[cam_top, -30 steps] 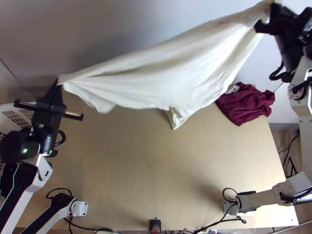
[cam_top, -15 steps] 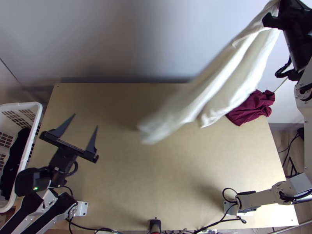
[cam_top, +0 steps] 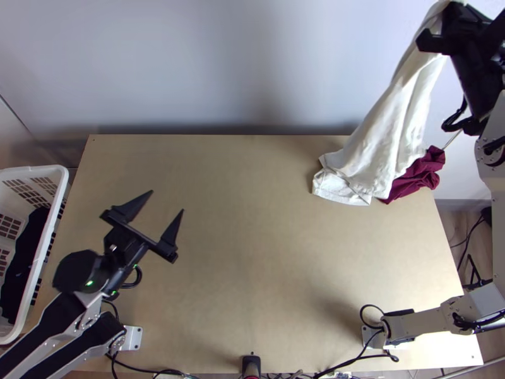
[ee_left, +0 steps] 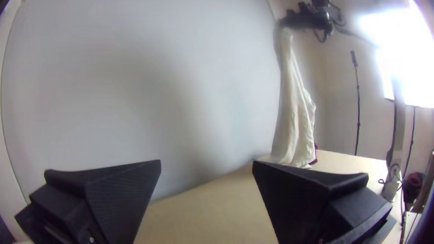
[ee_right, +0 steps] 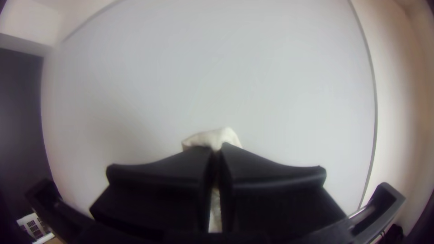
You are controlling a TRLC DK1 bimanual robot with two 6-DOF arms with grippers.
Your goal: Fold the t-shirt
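One left end effector [cam_top: 167, 201], wedge-fingered, spread apart; right end effector [cam_top: 453, 14] pinching creased, hanging white cloth [cam_top: 390, 139].

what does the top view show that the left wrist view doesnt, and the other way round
Top view: the white basket with dark cloth inside, and the left arm's base.

Left wrist view: a bright light panel and a thin black stand.

Both: the white shirt hanging from the right gripper, the maroon cloth, the table and the left gripper, jaws open.
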